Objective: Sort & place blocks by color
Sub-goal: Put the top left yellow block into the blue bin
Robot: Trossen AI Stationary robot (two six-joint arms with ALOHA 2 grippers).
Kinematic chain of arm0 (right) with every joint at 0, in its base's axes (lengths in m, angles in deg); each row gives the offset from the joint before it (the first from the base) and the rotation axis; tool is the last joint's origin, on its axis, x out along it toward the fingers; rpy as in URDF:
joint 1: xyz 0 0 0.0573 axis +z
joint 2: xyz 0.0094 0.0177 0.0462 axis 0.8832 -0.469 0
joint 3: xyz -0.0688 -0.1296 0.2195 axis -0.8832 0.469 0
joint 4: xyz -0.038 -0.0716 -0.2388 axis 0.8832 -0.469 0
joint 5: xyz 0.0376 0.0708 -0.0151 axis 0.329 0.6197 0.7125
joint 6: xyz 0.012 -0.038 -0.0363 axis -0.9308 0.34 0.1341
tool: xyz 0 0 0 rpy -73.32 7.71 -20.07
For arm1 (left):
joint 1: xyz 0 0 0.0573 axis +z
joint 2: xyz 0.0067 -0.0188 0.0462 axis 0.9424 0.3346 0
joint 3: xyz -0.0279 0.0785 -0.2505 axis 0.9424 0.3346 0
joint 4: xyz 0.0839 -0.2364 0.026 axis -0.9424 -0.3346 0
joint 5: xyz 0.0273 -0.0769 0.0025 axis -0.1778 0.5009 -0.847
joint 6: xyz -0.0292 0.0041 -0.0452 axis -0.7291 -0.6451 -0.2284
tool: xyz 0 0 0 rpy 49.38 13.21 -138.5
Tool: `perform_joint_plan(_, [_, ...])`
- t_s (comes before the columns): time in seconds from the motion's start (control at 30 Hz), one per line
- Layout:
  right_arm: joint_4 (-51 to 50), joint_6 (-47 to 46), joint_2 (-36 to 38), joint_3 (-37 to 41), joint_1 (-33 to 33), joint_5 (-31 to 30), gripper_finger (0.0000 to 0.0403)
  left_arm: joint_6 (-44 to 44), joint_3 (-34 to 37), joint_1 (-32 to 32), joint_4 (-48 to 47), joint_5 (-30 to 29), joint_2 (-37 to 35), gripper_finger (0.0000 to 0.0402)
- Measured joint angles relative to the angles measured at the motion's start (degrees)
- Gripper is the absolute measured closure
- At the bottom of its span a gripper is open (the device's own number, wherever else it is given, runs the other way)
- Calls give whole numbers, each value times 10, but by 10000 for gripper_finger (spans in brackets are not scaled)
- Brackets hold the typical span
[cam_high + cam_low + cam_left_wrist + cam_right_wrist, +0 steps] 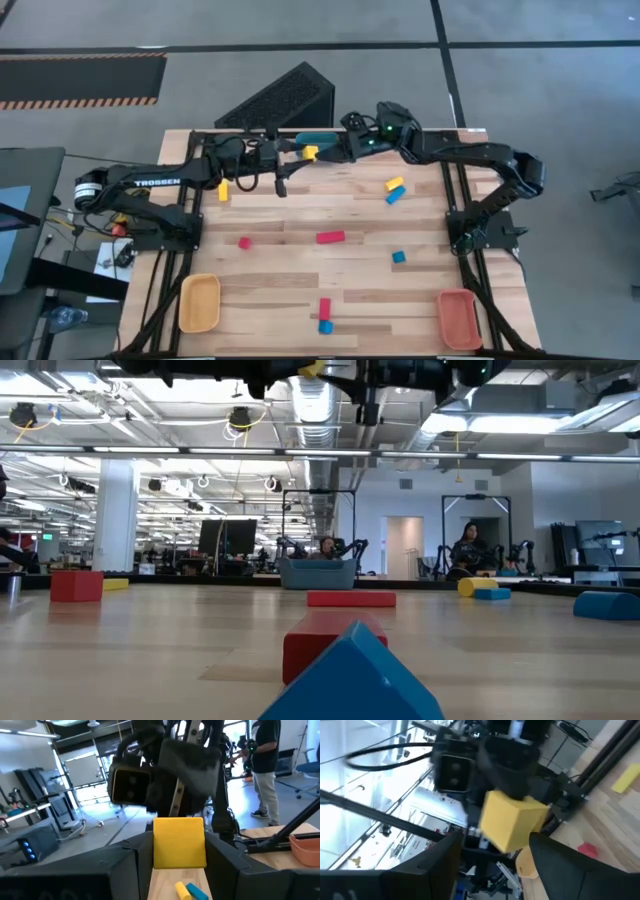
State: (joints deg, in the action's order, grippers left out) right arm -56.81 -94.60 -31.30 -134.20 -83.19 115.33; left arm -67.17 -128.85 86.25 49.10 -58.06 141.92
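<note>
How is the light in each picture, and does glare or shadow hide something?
High view: even light, soft shadows on the table. Low view: bright ceiling lights; the arms overhead show only as dark shapes. Left wrist view: the yellow block is well lit, the right arm behind it backlit. Right wrist view: glare whitens the room beyond.

Both pincers meet over the far middle of the pale wooden bench [300, 255], the left pincer [300, 152] holding one small yellow cube block [310, 152] and the right pincer open close to it, above the bench.
</note>
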Motion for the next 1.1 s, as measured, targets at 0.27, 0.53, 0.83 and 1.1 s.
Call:
perform_joint_plan(0.27, [0, -9, -11, 0, -8, -3, 134, -5, 0, 1, -4, 1, 2, 278])
perform_joint_plan(0.53, [-24, 28, 12, 0, -40, -5, 135, -102, 0, 4, 3, -66, 1, 278])
perform_joint_plan(0.83, [-81, 131, 101, -1, -109, -30, 135, -142, 0, 41, 14, -56, 1, 278])
perform_joint_plan(1.1, [-214, 163, 121, 0, -118, -59, 135, -120, 0, 43, 109, -38, 1, 278])
